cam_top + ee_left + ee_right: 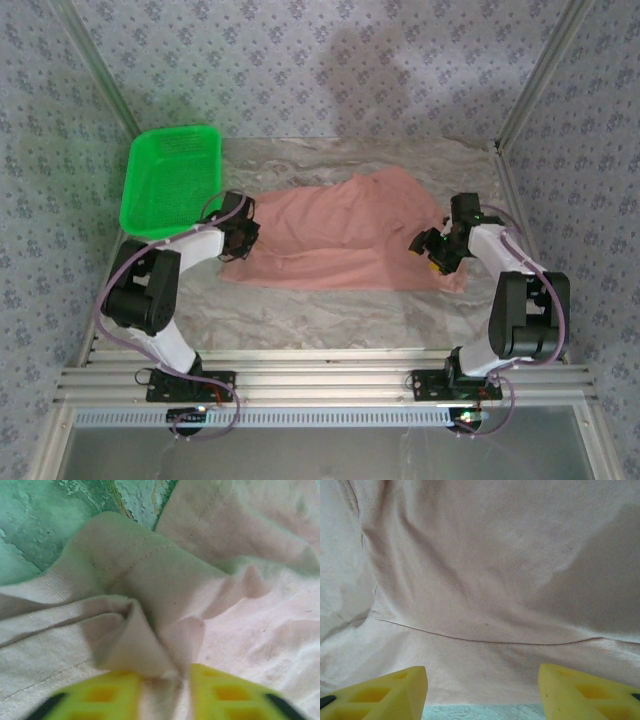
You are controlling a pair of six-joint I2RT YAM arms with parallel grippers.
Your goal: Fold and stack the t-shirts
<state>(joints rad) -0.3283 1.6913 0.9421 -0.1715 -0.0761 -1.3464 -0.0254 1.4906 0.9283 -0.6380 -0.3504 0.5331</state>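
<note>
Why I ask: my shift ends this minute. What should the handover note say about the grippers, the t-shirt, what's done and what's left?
Left gripper: shut on a pinched fold of the t-shirt at its left edge.
Right gripper: open over the shirt's right hem, gripping nothing.
Things: the pink shirt lies spread, somewhat rumpled, mid-table; the green basket sits at the far left.
Done: shirt laid out, left side gripped.
Left: probably close the right gripper on the hem, then fold the shirt and stack it. No finished fold or stack is visible.

Lab test booth: aluminium frame [320, 380], patterned cloth walls [300, 60].
</note>
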